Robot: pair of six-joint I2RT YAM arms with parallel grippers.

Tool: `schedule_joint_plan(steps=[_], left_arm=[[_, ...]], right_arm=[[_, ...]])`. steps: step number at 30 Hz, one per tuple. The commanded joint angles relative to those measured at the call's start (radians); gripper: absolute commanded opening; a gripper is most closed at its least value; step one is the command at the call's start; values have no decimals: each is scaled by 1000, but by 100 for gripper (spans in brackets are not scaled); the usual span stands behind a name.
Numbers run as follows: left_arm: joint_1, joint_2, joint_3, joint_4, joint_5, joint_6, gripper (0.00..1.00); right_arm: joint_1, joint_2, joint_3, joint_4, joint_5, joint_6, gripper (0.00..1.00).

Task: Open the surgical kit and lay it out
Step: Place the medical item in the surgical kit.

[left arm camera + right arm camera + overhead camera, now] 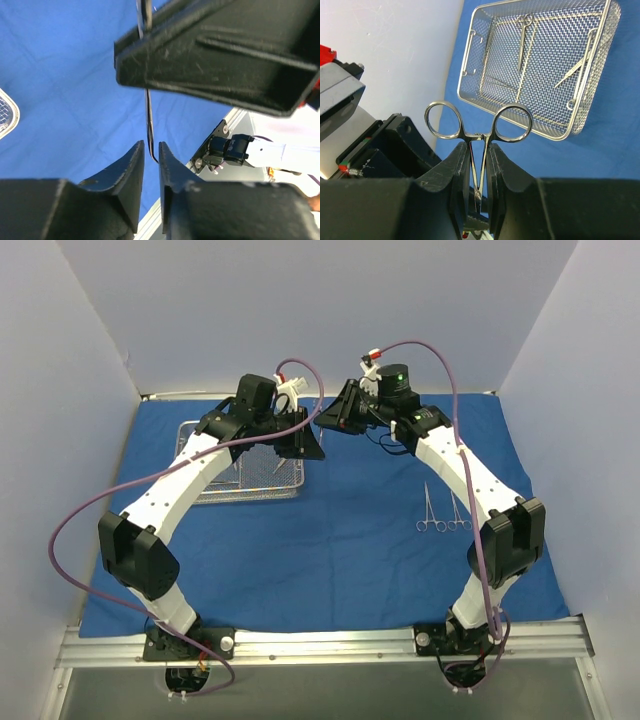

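Note:
The royal-blue cloth (330, 560) lies spread flat on the table. The wire-mesh tray (205, 490) sits on it at the back left and holds several thin instruments (522, 42). Two ring-handled instruments (443, 512) lie side by side on the cloth at the right. My right gripper (335, 412) is shut on another ring-handled instrument (477, 125), with its rings sticking out above the fingers (460, 165). My left gripper (300, 440) faces it, raised above the cloth. In the left wrist view the instrument's thin tip (148, 115) hangs in the narrow gap between my left fingers (131, 165), which do not touch it.
The tray's corner (7, 112) shows at the left edge of the left wrist view. The right arm's base (225, 150) and the metal rail (320, 645) run along the near table edge. White walls close in the back and both sides.

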Motion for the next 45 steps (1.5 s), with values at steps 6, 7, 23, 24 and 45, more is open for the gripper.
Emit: schedule_joint_plan(steps=[6,7,23,24,45], left_arm=[[6,15,48,31,-10,-25,22],[8,15,50,30,-10,-29,18],[140,-117,-38,-283,234,-25,2],[140,-143,-42,-309,234,-23,2],[49,-563,-440,-378,415,-172,2]], right_arm=[[31,-76,3,5,1,7,0],[31,-77,1,5,-1,7,0],[23,-192,25,-265,145,-426,66],[35,-220,-21,-249,146,-463,64],[480,-349,-7,-570,96,-1792,63]])
